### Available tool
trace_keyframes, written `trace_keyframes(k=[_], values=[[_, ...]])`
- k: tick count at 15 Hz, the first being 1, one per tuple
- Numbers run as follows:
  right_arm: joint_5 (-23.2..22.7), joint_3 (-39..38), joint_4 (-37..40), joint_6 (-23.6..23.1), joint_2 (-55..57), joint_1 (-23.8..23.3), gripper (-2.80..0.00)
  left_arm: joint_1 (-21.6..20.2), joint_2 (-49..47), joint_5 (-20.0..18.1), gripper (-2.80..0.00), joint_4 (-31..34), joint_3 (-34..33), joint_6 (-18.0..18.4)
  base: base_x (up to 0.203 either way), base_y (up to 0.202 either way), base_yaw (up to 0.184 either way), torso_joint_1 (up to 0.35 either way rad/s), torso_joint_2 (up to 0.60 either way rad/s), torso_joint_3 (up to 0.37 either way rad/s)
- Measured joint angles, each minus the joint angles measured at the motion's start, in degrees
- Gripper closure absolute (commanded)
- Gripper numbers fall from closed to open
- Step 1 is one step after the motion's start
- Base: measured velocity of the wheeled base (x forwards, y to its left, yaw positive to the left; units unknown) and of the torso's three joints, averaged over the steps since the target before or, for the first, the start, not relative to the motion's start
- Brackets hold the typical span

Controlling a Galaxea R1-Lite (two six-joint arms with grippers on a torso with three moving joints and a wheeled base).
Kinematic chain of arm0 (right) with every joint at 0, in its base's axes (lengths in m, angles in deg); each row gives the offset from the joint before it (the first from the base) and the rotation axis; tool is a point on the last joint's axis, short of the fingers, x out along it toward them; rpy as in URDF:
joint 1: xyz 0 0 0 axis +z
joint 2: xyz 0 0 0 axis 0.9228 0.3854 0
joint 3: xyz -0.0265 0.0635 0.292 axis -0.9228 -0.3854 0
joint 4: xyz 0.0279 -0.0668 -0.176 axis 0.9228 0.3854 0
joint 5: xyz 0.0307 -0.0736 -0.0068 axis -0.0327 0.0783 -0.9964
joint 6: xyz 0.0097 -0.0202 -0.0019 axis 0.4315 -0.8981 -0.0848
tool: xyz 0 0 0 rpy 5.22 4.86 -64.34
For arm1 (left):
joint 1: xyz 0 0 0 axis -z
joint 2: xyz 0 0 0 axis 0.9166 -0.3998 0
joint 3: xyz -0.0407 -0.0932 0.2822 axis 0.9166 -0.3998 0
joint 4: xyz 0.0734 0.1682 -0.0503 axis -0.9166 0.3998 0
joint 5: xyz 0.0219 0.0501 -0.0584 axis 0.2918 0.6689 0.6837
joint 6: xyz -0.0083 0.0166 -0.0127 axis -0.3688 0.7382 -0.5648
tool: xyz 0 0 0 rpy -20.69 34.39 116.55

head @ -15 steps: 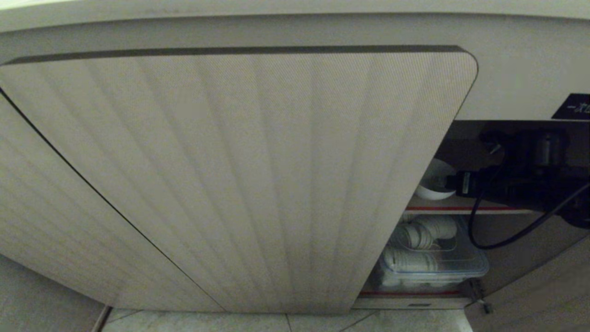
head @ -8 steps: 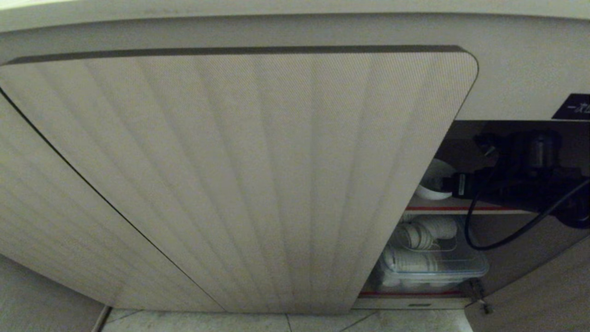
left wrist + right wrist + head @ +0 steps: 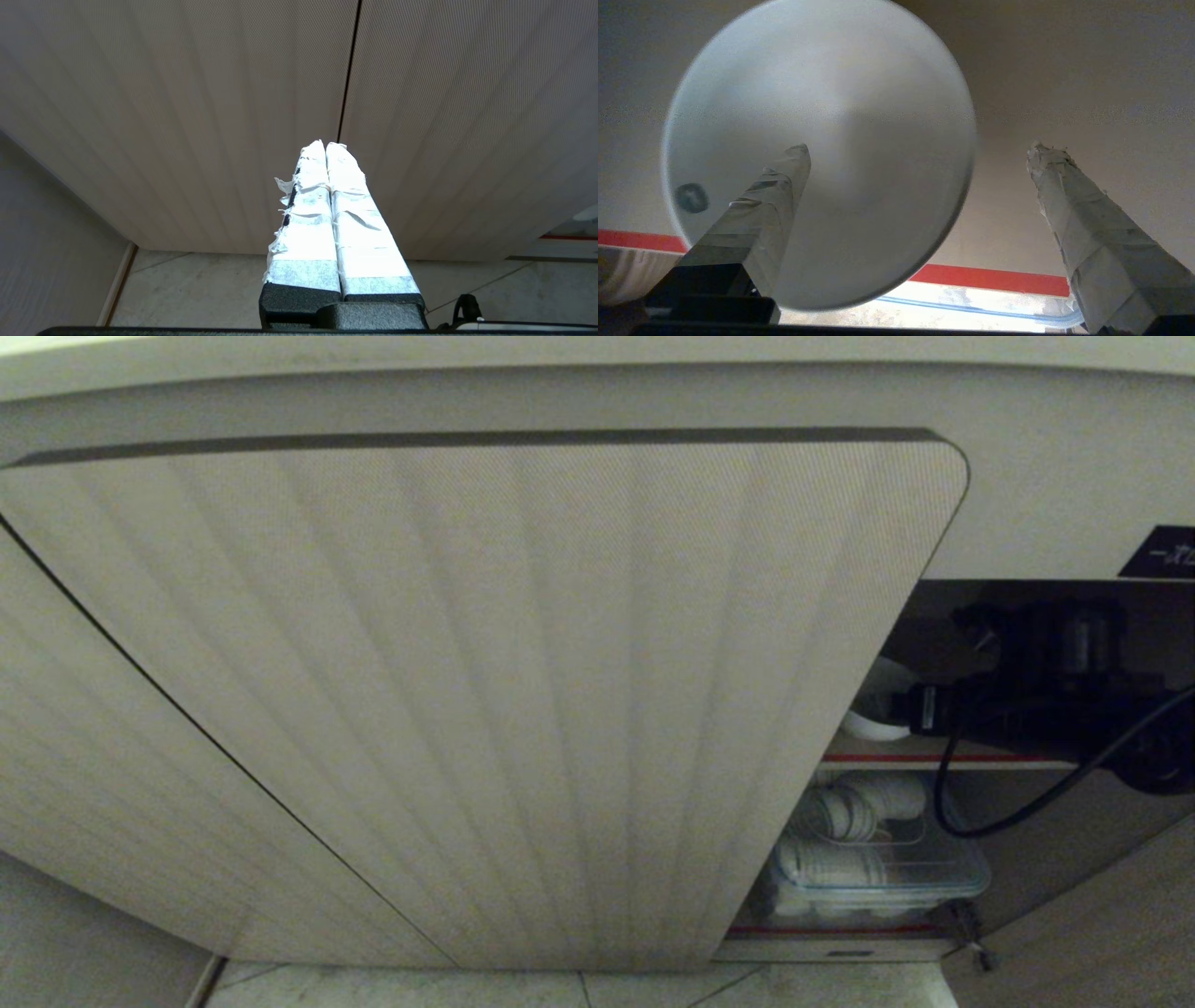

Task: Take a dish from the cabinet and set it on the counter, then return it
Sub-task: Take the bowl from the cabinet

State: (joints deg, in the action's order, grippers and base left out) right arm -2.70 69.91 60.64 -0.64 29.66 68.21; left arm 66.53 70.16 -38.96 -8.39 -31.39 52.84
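Note:
The dish (image 3: 873,709), a small white bowl, rests on the upper shelf inside the open cabinet (image 3: 523,709). My right gripper (image 3: 910,707) reaches into the cabinet right at the dish, hiding part of it. In the right wrist view the dish (image 3: 822,116) fills the left and middle of the frame and looks tilted. My right gripper (image 3: 920,148) is open: one taped finger (image 3: 775,196) lies across the dish and the other (image 3: 1069,196) stands clear beside its rim. I cannot tell whether they touch. My left gripper (image 3: 325,144) is shut and empty, parked before the closed doors. The counter's top is out of view.
The ribbed door (image 3: 523,709) is shut on the left of the opening. The shelf's red edge (image 3: 934,758) runs under the dish. A clear box of stacked paper cups (image 3: 878,868) sits on the lower shelf. A black label (image 3: 1162,553) is above the opening.
My right arm has edged further into the cabinet toward the dish and now covers more of it. The dish and left arm have not moved.

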Motion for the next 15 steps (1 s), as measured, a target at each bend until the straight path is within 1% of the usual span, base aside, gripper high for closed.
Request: trace_keyframes(k=[1,2,15], values=[[1.66,0.84,0.19,0.25,0.31,0.0,-2.8,0.0,0.0,-0.06,0.0,0.0,0.0,0.0,0.0,0.0,0.0,0.0,0.0,0.0],[2.21,1.19,0.39,0.3,0.52,0.0,-2.8,0.0,0.0,-0.06,0.0,-0.02,0.0,0.01,0.0,0.0,0.0,0.0,0.0,0.0],[2.84,2.86,0.4,0.19,2.31,-0.02,-2.8,0.0,0.0,0.0,0.0,-0.02,0.0,0.0,0.0,0.0,0.0,0.0,0.0,0.0]])
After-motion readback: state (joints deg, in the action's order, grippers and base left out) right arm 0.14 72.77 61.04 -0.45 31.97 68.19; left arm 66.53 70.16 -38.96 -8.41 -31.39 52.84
